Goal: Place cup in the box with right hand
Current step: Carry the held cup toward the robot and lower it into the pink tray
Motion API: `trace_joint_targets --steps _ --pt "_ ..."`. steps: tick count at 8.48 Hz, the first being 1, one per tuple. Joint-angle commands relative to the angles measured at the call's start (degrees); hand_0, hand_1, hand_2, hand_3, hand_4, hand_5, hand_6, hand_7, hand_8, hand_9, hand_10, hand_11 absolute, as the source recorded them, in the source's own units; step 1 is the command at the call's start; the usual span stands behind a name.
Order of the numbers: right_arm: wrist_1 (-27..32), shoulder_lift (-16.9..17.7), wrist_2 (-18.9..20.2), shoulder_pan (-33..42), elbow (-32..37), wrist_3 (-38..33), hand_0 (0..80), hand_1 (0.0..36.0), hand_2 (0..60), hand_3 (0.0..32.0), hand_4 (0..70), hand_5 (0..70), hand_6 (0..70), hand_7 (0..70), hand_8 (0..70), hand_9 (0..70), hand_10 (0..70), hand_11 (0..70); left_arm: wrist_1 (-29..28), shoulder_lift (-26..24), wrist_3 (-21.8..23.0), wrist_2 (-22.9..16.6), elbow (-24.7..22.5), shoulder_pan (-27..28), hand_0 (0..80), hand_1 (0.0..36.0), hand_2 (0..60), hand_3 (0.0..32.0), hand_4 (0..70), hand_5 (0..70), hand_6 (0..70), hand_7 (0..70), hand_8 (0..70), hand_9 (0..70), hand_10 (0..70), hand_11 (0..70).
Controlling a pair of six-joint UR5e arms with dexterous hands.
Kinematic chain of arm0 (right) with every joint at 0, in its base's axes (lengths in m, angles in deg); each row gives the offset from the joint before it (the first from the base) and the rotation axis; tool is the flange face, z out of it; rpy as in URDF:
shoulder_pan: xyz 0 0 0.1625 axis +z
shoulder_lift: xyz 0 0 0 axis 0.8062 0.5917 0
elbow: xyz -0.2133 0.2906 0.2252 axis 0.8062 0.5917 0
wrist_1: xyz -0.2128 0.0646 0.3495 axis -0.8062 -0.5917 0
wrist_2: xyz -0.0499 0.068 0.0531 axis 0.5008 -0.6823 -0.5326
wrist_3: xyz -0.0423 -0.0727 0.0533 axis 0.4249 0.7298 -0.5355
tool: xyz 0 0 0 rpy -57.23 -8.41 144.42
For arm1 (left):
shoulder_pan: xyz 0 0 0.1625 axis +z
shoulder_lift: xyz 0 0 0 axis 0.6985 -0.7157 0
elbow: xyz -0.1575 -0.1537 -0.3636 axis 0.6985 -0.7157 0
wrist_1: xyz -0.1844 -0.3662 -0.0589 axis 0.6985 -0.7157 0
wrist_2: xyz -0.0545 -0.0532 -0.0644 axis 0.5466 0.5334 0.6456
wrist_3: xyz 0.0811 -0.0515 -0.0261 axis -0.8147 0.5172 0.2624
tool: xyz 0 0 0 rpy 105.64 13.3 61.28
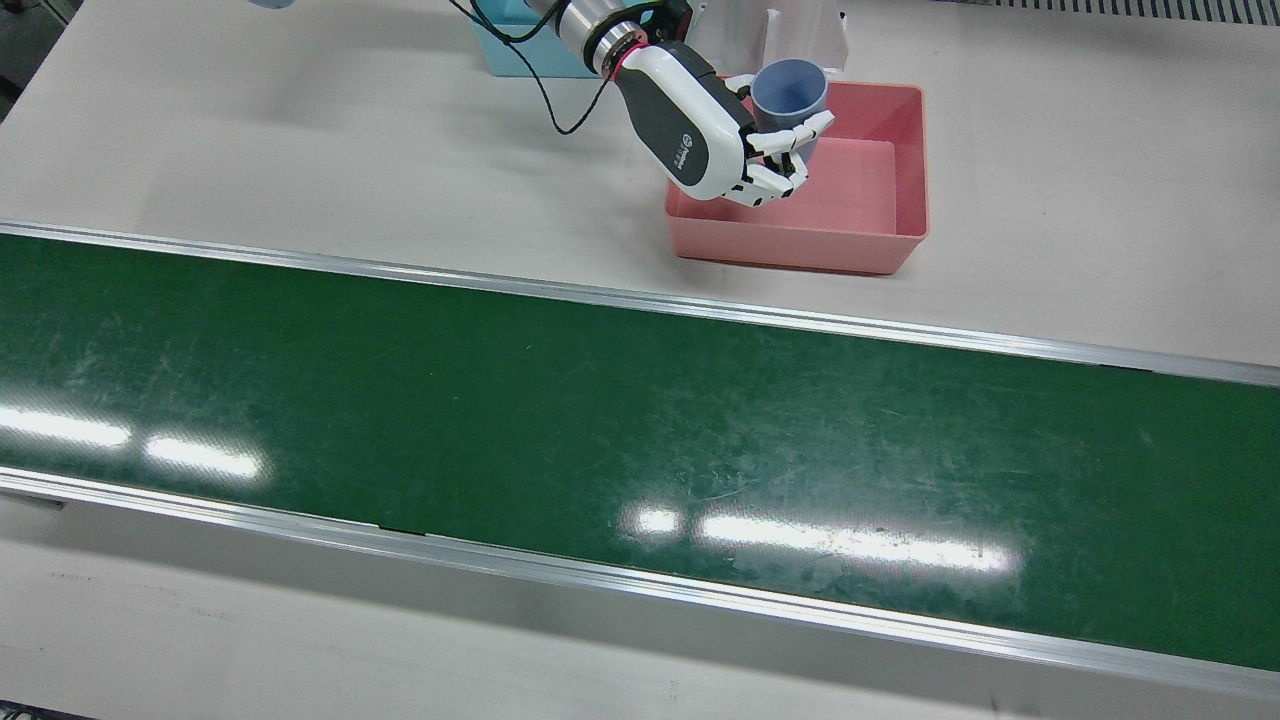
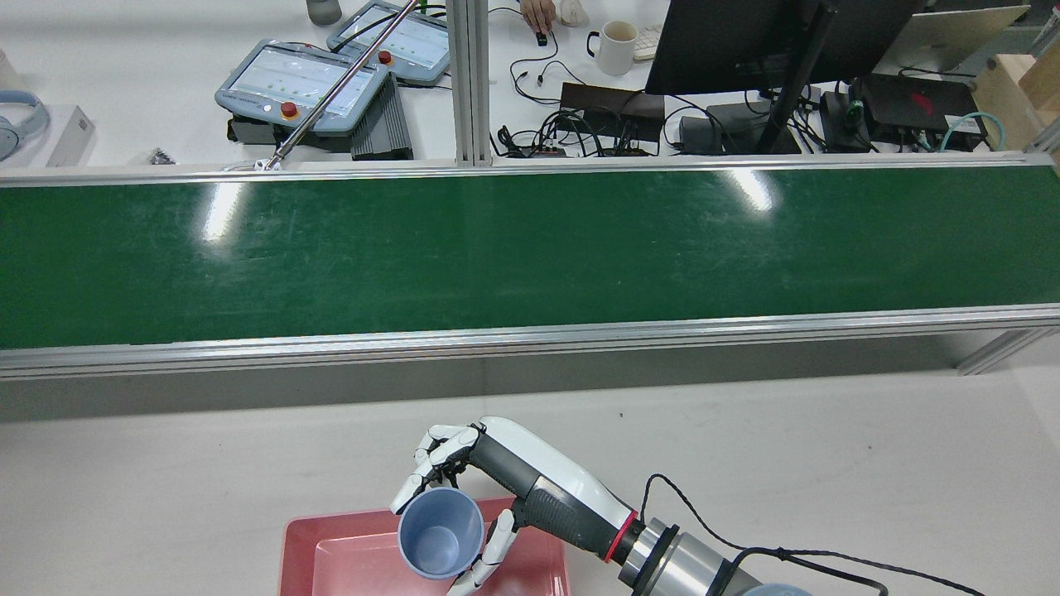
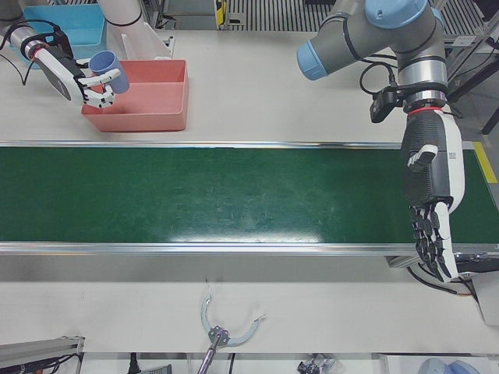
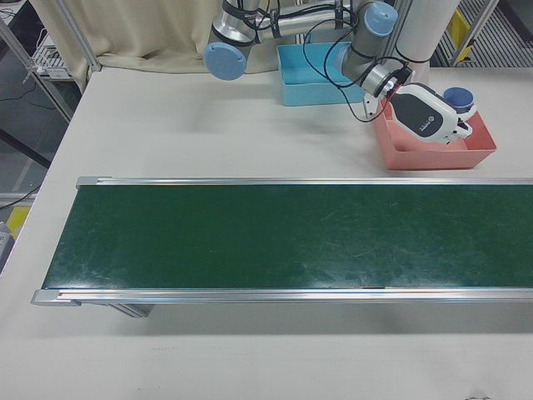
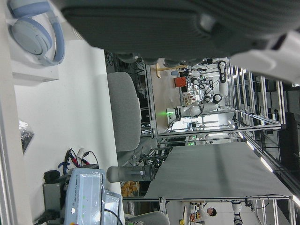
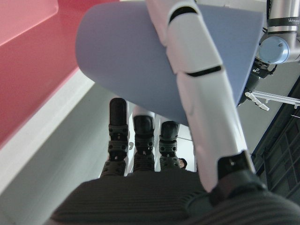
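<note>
Above the far edge of the pink plastic box (image 1: 905,170), as the front view shows it, hangs the blue-grey plastic cup (image 1: 790,95), mouth up and slightly tilted, clear of the box floor. It looks light, stiff and smooth-walled, so my guess is that it would slip if squeezed loosely and would tip over if dropped from a height; the side wall below the rim seems the sensible place to hold it, and that is where it is held.

Wrapped around that wall is the white-and-grey right hand (image 1: 700,125), fingers (image 1: 790,140) curled on one side of the cup and one digit across the other, closed on the cup and nothing else. No finger appears to touch the box.

Far along the station, past the green conveyor belt (image 1: 600,420), the left hand (image 3: 431,202) hangs with fingers straight and pointing out nearly level, spread a little, holding nothing. A light blue bin (image 4: 316,75) sits just behind the pink box.
</note>
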Motion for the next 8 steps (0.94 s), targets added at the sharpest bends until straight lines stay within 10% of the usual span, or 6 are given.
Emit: trace_joint_targets --steps 1,2,4,5,7,8 --pt "0.09 -0.20 0.15 -0.16 2.49 -0.32 80.0 36.0 60.0 0.0 61.6 17.9 26.8 70.0 35.7 49.8 22.5 36.0 0.00 0.00 -0.01 -0.03 0.00 0.00 0.0 0.0 0.0 0.0 0.0 0.0 0.0 0.0 0.0 0.0 0.0 0.0" --pt "0.09 -0.20 0.41 -0.07 2.50 -0.50 80.0 36.0 60.0 0.0 55.1 18.0 25.0 70.0 34.2 47.2 20.6 33.5 0.00 0.00 0.07 -0.03 0.00 0.00 0.0 0.0 0.0 0.0 0.0 0.0 0.0 0.0 0.0 0.0 0.0 0.0" --pt "-0.08 -0.03 0.68 0.10 1.89 -2.60 80.0 36.0 23.9 0.4 25.1 18.6 16.3 61.7 28.2 37.5 16.3 27.8 0.00 0.00 -0.01 -0.03 0.00 0.00 0.0 0.0 0.0 0.0 0.0 0.0 0.0 0.0 0.0 0.0 0.0 0.0" --pt "-0.17 -0.11 0.59 0.19 0.75 -2.87 80.0 36.0 11.2 16.8 7.5 19.2 12.2 48.6 26.0 32.7 14.3 25.4 0.00 0.00 -0.01 0.05 0.00 0.00 0.0 0.0 0.0 0.0 0.0 0.0 0.0 0.0 0.0 0.0 0.0 0.0" --pt "-0.52 -0.03 0.50 0.28 0.12 -2.87 80.0 36.0 28.9 2.0 29.8 18.3 16.3 61.3 29.9 38.2 15.2 26.0 0.00 0.00 -0.01 0.05 0.00 0.00 0.0 0.0 0.0 0.0 0.0 0.0 0.0 0.0 0.0 0.0 0.0 0.0" --pt "-1.30 0.23 0.59 0.63 -0.49 -2.87 80.0 36.0 33.0 0.0 42.2 18.3 22.0 70.0 34.1 45.5 18.0 29.8 0.00 0.00 0.07 -0.03 0.00 0.00 0.0 0.0 0.0 0.0 0.0 0.0 0.0 0.0 0.0 0.0 0.0 0.0"
